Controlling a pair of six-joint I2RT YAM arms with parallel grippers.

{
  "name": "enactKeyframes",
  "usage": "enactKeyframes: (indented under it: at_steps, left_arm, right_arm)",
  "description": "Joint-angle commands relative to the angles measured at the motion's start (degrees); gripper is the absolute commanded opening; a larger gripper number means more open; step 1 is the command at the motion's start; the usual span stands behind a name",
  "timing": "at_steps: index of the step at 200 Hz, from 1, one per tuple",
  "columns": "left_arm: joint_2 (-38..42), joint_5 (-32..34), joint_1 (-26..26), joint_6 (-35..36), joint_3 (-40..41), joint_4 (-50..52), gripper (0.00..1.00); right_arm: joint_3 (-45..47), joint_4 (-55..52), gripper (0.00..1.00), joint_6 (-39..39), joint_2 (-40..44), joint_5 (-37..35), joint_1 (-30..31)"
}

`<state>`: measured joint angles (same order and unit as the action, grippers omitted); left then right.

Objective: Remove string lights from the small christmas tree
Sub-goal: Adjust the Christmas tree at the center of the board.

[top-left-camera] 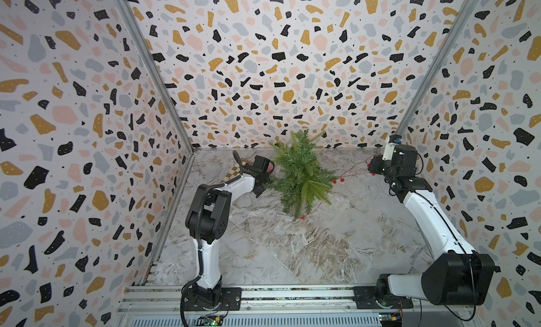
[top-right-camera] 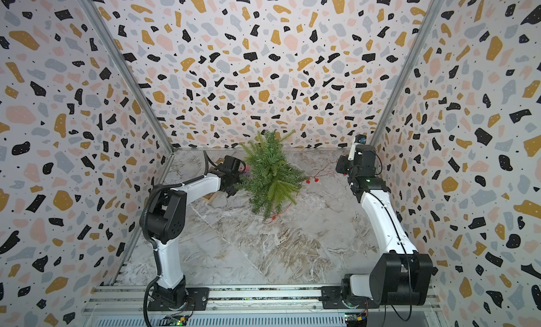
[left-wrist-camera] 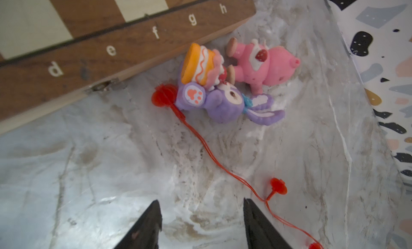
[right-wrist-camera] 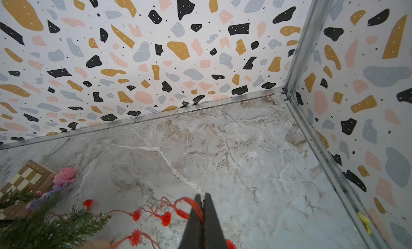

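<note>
Marble table (top-left-camera: pixel 292 252): right gripper (right-wrist-camera: pixel 202 198) squeezed tight on string lights (right-wrist-camera: pixel 165 216), likely to tug them off small christmas tree (top-left-camera: pixel 301 176); left gripper (left-wrist-camera: pixel 200 201) half open, empty.

A lab-like robot test cell; terrazzo-print walls (top-left-camera: pixel 73 120) enclose a marble-look table (top-left-camera: pixel 292 252); robot arms (top-left-camera: pixel 209 261) bolted to an aluminium rail (top-left-camera: pixel 292 294).

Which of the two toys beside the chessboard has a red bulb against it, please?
The purple bunny: a red bulb touches its paw-print foot, while the pink bear lies clear of the string lights.
</note>
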<state>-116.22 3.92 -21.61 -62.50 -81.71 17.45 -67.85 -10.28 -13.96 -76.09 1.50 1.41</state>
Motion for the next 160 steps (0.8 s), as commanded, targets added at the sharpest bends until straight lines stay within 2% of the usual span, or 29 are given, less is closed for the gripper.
enactKeyframes:
  at_steps: [1,27,60,96,125,160]
  left_arm:
    - [-2.53,2.25,-0.28,-5.00,-2.66,2.68,0.57]
    - [-2.15,1.82,-0.34,-5.88,-0.92,0.28,0.56]
    - [3.20,4.40,-0.04,-4.60,2.46,-1.01,0.56]
    - [9.89,4.64,0.33,-3.69,5.25,-0.51,0.57]
    - [16.84,5.15,0.65,-2.56,8.89,-0.32,0.59]
    - [25.30,5.99,1.34,1.12,12.58,0.91,0.60]
  right_arm:
    - [-0.61,0.62,0.00,-0.40,0.60,0.35,0.77]
    - [-0.95,0.61,0.00,-0.22,0.69,0.09,1.71]
    - [0.16,1.08,0.00,-1.25,0.92,0.23,2.13]
    - [2.18,-0.41,0.00,-3.92,1.55,-3.88,2.08]
    - [9.09,-0.20,0.00,-8.11,5.20,-6.42,2.01]
    - [17.48,0.57,0.00,-11.14,11.01,-2.47,2.56]
